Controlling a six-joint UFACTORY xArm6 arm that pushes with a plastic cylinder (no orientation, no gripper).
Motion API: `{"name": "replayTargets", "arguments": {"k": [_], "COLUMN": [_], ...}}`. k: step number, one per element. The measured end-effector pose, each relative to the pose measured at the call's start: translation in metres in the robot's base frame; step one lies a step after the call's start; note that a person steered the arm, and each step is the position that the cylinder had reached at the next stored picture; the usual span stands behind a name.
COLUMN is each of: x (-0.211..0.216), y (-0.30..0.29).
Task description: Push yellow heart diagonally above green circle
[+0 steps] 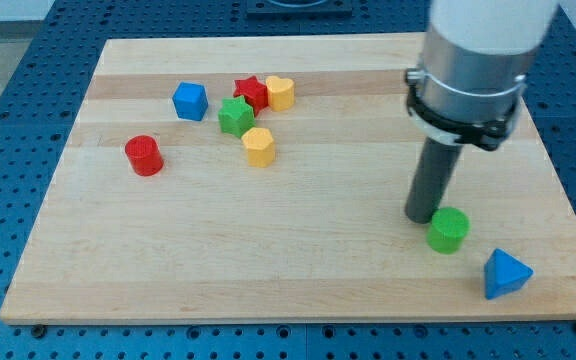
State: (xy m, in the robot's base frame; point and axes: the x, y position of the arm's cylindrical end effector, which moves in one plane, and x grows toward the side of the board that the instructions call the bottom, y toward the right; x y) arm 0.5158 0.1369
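The yellow heart (280, 92) lies near the view's top, left of centre, touching the red star (251, 93). The green circle (449, 230) sits at the view's lower right. My tip (423, 216) rests on the board just left of the green circle, almost touching it, and far to the right of the yellow heart.
A green star (235, 116) and a yellow hexagon (259, 146) lie just below the red star. A blue cube (190, 101) sits left of them, a red cylinder (144, 155) further left. A blue triangle (505, 273) lies near the wooden board's (298, 250) lower right corner.
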Motion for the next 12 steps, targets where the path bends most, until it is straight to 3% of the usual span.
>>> {"name": "replayTargets", "arguments": {"k": [2,5,7,10,12], "x": [0.016,-0.161,-0.259,-0.23,-0.186], "y": [0.024,0.012,-0.072,-0.183,-0.181]}}
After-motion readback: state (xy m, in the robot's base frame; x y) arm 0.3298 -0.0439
